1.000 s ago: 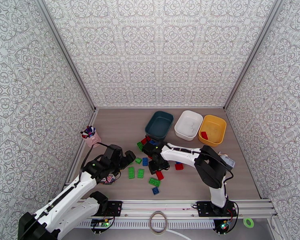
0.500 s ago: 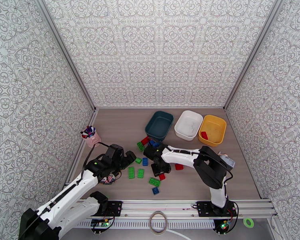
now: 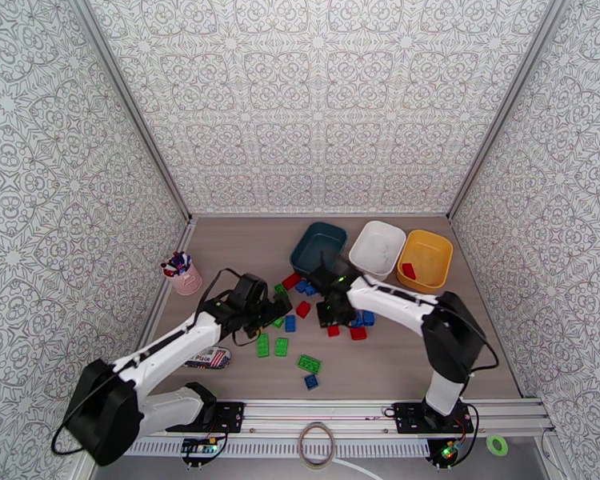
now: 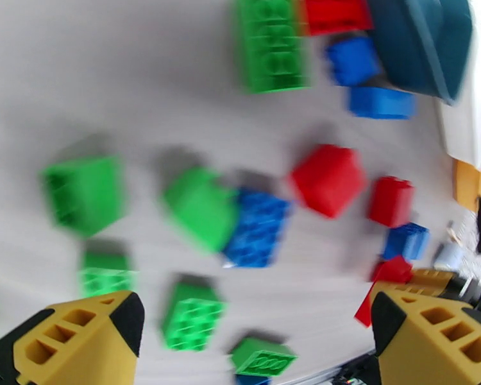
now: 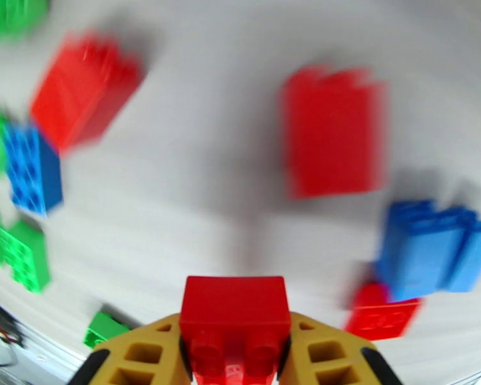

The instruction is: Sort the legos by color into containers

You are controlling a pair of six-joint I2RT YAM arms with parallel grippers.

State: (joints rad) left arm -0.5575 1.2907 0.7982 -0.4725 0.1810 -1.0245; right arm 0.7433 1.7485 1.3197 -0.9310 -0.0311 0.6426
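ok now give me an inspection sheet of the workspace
surface: wood-look table
job's things: red, green, blue legos loose mid-table; teal bin and white bin, no brick visible; yellow bin holds one red brick
clutter: pink pen cup, printed pouch
grippers: left tool open over the legos; right tool shut on a red lego
cables: black cable looping off the left arm
surroundings: patterned walls

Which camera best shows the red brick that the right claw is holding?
Right wrist: the red brick sits large, clamped in the right gripper. From the top, that gripper hides it; the left wrist view is blurred.
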